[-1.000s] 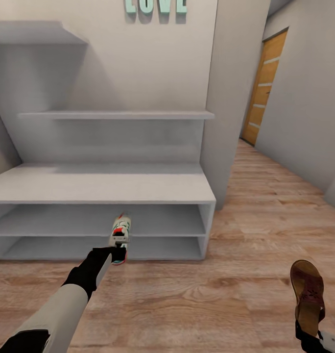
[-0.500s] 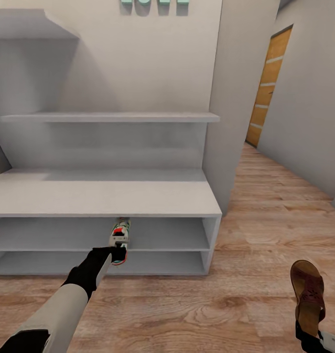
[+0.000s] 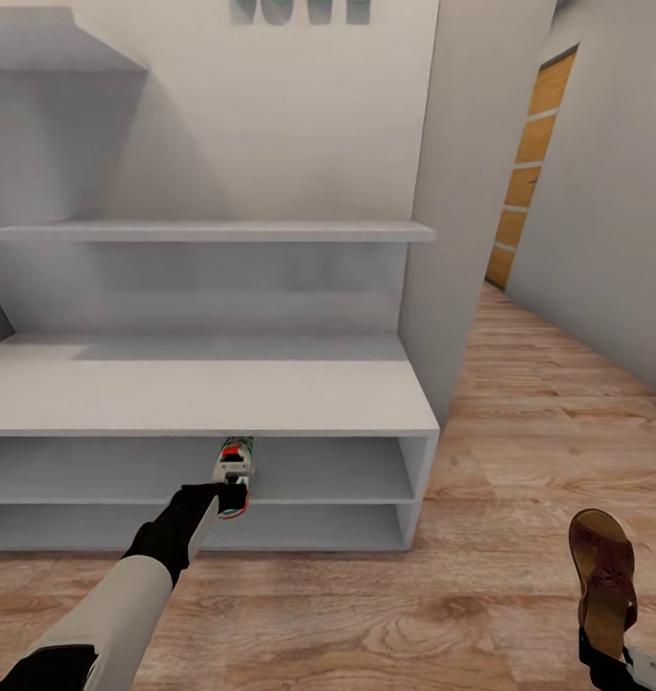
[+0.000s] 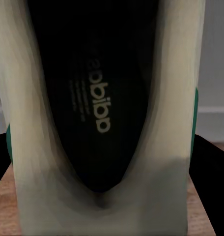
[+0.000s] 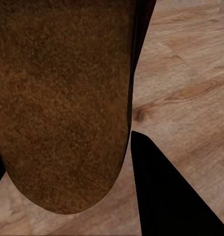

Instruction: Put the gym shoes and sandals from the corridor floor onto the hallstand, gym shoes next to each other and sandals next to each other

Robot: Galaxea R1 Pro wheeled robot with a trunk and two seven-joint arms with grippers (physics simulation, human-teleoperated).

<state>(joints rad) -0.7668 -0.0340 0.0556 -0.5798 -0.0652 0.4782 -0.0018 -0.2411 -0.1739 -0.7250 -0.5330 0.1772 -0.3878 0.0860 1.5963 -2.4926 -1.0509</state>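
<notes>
In the head view my left gripper (image 3: 234, 495) is shut on the heel of a white gym shoe (image 3: 237, 459) with red and green trim. The shoe's toe points at the hallstand (image 3: 203, 384), level with its upper open shelf and in front of it. The left wrist view looks into that gym shoe (image 4: 99, 98), at its dark printed insole, with a dark finger (image 4: 215, 162) on either side. At the lower right, my right gripper (image 3: 606, 660) is shut on the heel of a brown sandal (image 3: 601, 571) held above the corridor floor (image 3: 520, 461). The sandal's brown insole (image 5: 63, 98) shows beside a black finger (image 5: 166, 196).
Floating grey shelves (image 3: 213, 231) hang on the wall above the bench. A grey wall column (image 3: 467, 192) stands right of the hallstand. Beyond it the corridor runs back to a wooden door (image 3: 529, 163). Wood flooring stretches out to the right.
The whole view has shifted: the hallstand now looks larger and sits lower in the picture. Both arms keep their hold and their places in the picture.
</notes>
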